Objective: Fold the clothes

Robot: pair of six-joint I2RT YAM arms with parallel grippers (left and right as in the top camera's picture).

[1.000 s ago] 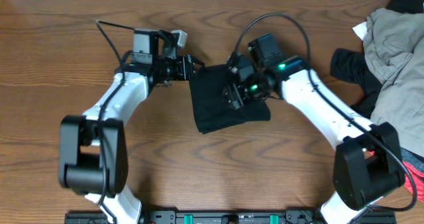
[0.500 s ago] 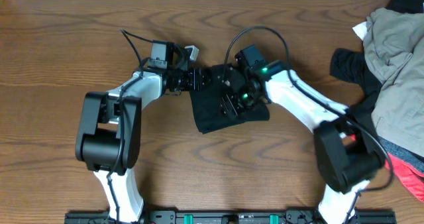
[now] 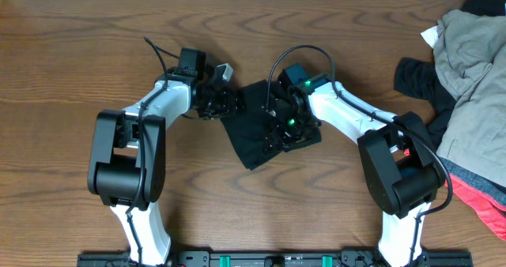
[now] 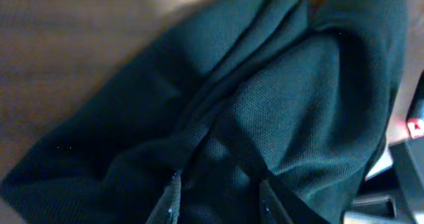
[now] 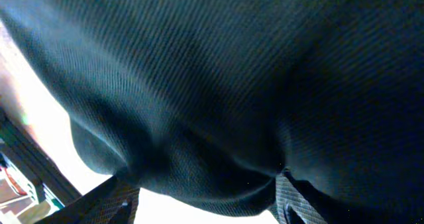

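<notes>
Black shirt (image 3: 251, 144) sits between left pincer (image 3: 233, 103) and right pincer (image 3: 281, 133).

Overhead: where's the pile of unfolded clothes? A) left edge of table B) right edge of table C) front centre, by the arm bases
B: the khaki-grey pile lies at the right edge of the table; only the black shirt is at centre.

Black shirt (image 4: 278, 118), creased into long ridges, spread over the wooden tabletop (image 4: 66, 45). One raised ridge of fabric caught between the left gripper (image 4: 217, 201) fingertips.
</notes>
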